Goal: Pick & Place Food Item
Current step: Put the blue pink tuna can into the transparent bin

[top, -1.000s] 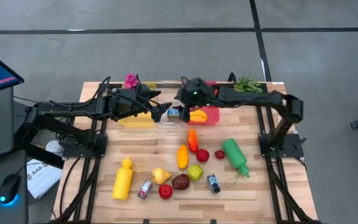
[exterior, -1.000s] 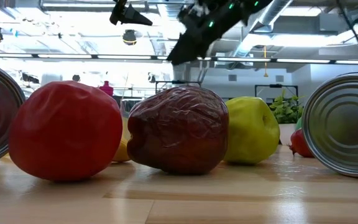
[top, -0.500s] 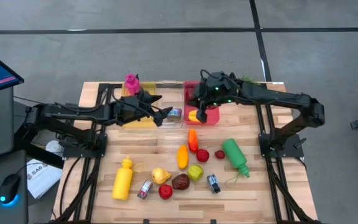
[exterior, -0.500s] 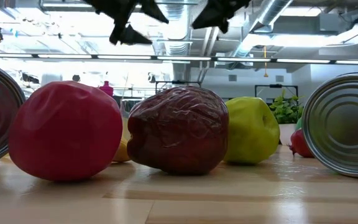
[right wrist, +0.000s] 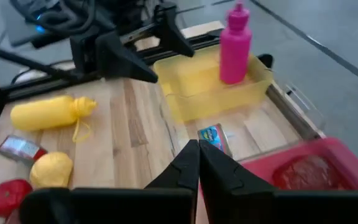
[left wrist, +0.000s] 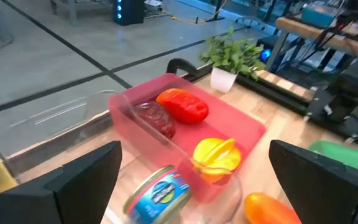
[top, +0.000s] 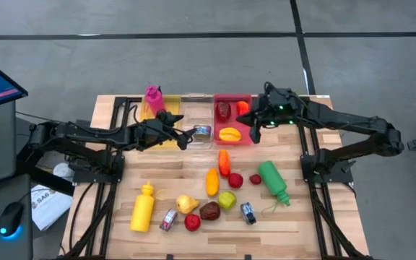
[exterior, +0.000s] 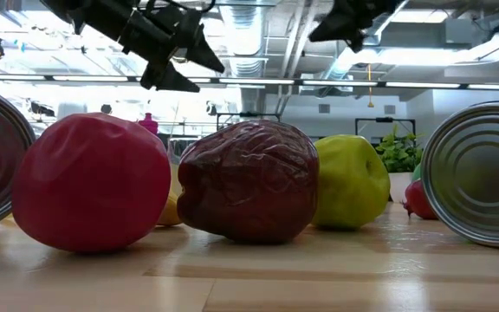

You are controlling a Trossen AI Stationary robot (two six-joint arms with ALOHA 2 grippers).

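The loose food still on the table, such as the carrot, lies well apart from both grippers. The left gripper, fingers spread wide and empty, hovers beside the can; closing there would not touch it. Off to its right, the right gripper, shut on nothing, hangs by the red bin holding three foods, well above its rim.

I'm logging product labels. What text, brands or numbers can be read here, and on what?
None can be read.
Blue-labelled can: print blurred.
Small can on the table: label too small.
Paper beside the table: dark print too small.
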